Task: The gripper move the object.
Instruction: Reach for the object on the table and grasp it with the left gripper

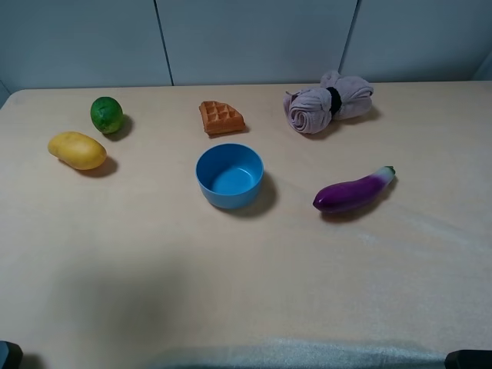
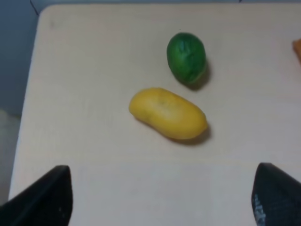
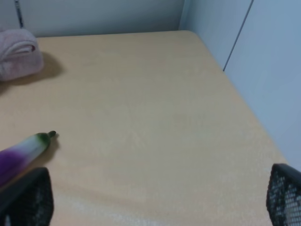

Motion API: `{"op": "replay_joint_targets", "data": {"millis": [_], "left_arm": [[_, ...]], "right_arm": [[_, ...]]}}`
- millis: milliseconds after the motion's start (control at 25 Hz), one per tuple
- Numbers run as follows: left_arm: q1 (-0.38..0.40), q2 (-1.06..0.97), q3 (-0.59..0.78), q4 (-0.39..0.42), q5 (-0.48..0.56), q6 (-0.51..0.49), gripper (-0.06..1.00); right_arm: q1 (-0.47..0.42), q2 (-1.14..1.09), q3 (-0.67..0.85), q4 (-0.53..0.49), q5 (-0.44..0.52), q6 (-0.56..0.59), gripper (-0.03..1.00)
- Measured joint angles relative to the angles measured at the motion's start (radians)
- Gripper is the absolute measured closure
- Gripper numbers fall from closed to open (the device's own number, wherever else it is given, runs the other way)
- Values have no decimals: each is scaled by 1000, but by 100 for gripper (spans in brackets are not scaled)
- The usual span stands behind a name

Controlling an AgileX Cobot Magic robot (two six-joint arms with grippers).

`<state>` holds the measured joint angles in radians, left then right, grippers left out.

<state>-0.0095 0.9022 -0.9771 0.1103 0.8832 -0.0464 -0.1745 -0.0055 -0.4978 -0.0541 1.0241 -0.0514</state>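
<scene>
From high up, the green object [image 1: 107, 114] lies at the far left of the counter [image 1: 246, 292], just beyond the yellow mango [image 1: 77, 150] and not touching it.

In the left wrist view, the left hand [image 2: 162, 188] has its fingers spread wide and empty, on the near side of both fruits.

In the right wrist view, the right hand [image 3: 157, 193] is likewise spread and empty, near the purple eggplant [image 3: 21, 150].

1 ea: lime [image 1: 107, 114]; mango [image 1: 77, 150]; waffle [image 1: 221, 118]; bowl [image 1: 231, 199]; towel [image 1: 327, 104]; eggplant [image 1: 354, 191]
</scene>
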Motion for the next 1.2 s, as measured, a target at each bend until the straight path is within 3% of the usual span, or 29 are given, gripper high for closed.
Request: {"op": "replay_joint_targets", "data": {"millis": [520, 1200], "left_arm": [[0, 423, -212, 2, -59, 0, 11], [0, 916, -544, 0, -23, -37, 11]], "right_arm": [[0, 0, 0, 0, 0, 0, 27], [0, 0, 0, 0, 0, 0, 27]]}}
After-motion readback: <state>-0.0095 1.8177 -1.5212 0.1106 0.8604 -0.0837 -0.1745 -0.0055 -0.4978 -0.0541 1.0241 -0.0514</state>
